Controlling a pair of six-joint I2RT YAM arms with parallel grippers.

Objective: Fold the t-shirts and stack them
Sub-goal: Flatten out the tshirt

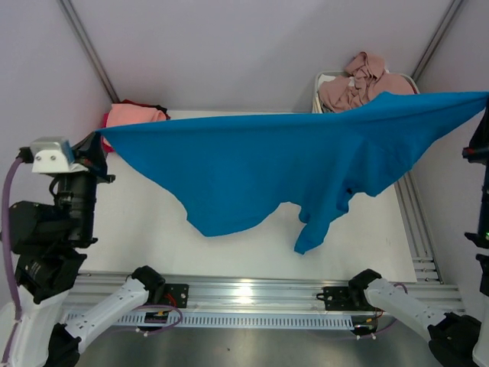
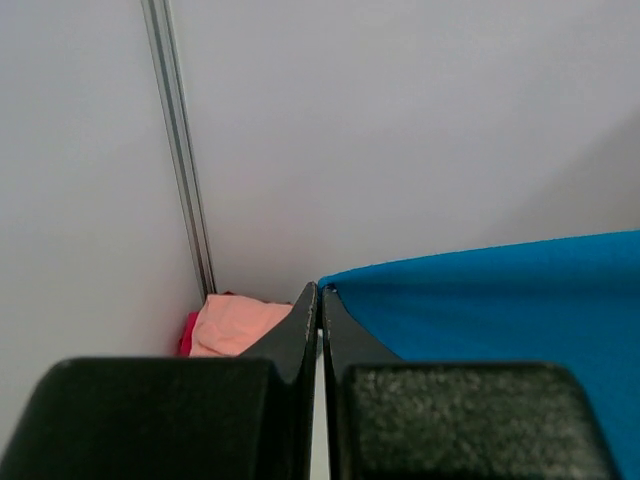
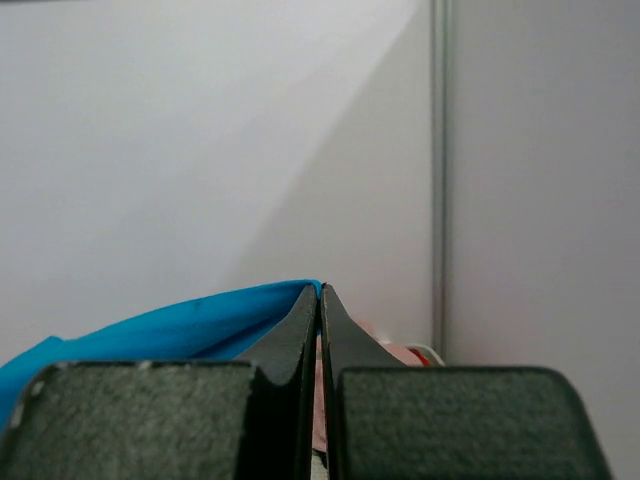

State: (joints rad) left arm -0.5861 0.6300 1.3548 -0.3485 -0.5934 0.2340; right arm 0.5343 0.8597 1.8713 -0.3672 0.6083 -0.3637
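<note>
- The arms are stretching the bright blue t-shirt out in the air, which looks like the spread-out step before any fold is made.
- The left claw is pinching one corner of the shirt with its jaws pressed fully together, and the right claw is gripping the opposite corner the same way.
- The cloth is hanging between the two claws and sagging below them, with a sleeve dangling towards the desk.
- Next, both claws are probably needing to lower together and lay the shirt flat, keeping it taut so it is not bunching.
- A salmon pink t-shirt is lying just behind the left claw.
- A mauve-pink t-shirt is heaping in the white basket, near the right claw.
- Plain pale walls are enclosing the white desk.
</note>
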